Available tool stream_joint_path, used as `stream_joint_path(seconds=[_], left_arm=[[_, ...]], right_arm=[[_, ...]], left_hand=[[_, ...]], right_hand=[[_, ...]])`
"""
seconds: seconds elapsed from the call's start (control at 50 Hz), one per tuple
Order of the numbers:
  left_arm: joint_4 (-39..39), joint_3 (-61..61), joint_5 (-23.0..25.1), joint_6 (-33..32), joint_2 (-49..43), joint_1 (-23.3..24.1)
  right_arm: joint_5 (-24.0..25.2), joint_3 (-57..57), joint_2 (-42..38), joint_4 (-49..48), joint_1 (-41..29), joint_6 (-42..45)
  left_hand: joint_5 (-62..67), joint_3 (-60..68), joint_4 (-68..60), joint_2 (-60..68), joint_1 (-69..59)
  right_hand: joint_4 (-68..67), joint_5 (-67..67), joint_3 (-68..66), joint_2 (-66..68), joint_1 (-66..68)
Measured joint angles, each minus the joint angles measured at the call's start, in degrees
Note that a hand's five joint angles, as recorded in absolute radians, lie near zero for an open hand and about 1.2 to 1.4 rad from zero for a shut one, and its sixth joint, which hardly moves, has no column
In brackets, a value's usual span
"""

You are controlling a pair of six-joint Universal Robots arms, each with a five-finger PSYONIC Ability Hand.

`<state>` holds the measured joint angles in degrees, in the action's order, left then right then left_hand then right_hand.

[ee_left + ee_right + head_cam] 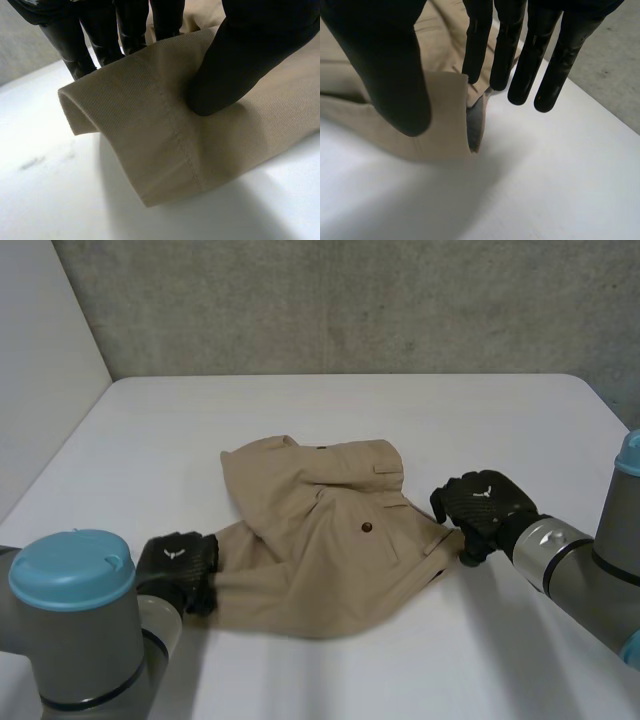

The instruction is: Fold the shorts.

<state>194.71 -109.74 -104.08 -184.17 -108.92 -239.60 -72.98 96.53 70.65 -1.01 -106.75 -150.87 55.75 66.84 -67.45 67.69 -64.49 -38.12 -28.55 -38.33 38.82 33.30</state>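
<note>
- The tan shorts (pixel 320 560) lie crumpled mid-surface (pixel 400 410).
- Left hand (pixel 178 565) pinches a leg hem (pixel 165 150), with the thumb (pixel 235 65) on top.
- Right hand (pixel 480 505) is spread at the waistband corner (pixel 445 125), its straight fingers (pixel 520 65) apart from the thumb.

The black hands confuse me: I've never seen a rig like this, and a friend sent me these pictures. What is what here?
It is a two-armed robot at a white table, folding tan shorts. The wide picture looks down from a camera between the arms. The two close ones come from cameras on the wrists. The left hand pinches a leg hem between thumb and fingers. The right hand is at the waistband corner, with its fingers straight and its thumb over the cloth, not closed on it.
</note>
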Motion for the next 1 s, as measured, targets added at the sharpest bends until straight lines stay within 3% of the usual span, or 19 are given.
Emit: stream_joint_path(seconds=[0.1, 0.24, 0.26, 0.32, 0.5, 0.74, 0.8, 1.0], left_arm=[[1.9, 0.9, 0.2, -1.5, -0.8, -1.3], [2.3, 1.8, 0.6, -3.2, -1.7, -3.2], [2.2, 1.9, 0.7, -3.4, -1.7, -3.6], [1.9, 2.0, 1.0, -3.6, -1.6, -4.0], [-2.3, 3.0, 2.0, -3.6, 2.1, -3.4], [-21.3, 15.7, 7.7, -3.2, 21.5, -0.7], [-25.9, 22.6, 9.9, -3.0, 28.2, -0.6], [-32.7, 39.5, 11.2, -2.8, 35.6, -1.0]], right_arm=[[0.5, 0.5, 0.1, 1.4, -0.1, 6.1], [0.8, 0.9, -1.4, 0.6, -0.3, 8.2], [0.8, 1.0, -1.9, -0.4, -0.5, 8.1], [0.9, 0.9, -2.7, -2.2, -0.9, 7.9], [0.4, 0.4, -1.9, -4.5, -2.0, 6.2], [0.1, -4.8, 17.0, 2.8, -2.5, -3.8], [0.2, -9.5, 25.2, 6.9, -2.3, -8.3], [-0.5, -20.3, 32.4, 11.4, -2.0, -17.9]], left_hand=[[0.0, 0.7, -1.3, 0.7, 0.0], [0.0, 0.7, -1.3, 0.7, 0.0], [0.0, 0.7, -1.3, 0.7, 0.0], [0.0, 0.7, -1.3, 0.7, 0.0], [0.0, 0.9, -1.3, 0.8, 0.0], [0.0, 1.1, -1.5, 0.9, 0.0], [0.0, 1.2, -1.5, 0.9, 0.0], [0.0, 1.2, -1.5, 1.0, 0.0]], right_hand=[[4.1, 4.2, 4.2, -4.3, -3.5], [4.0, 4.1, 4.2, -4.3, -3.4], [-6.8, -5.8, -7.5, 7.2, 6.1], [-25.9, -24.1, -25.5, 25.8, 20.9], [-30.0, -27.7, -29.3, 28.7, 22.6], [-30.1, -27.7, -29.3, 28.7, 22.6], [-30.1, -27.9, -29.3, 28.7, 22.7], [-30.1, -28.4, -29.3, 28.8, 23.8]])
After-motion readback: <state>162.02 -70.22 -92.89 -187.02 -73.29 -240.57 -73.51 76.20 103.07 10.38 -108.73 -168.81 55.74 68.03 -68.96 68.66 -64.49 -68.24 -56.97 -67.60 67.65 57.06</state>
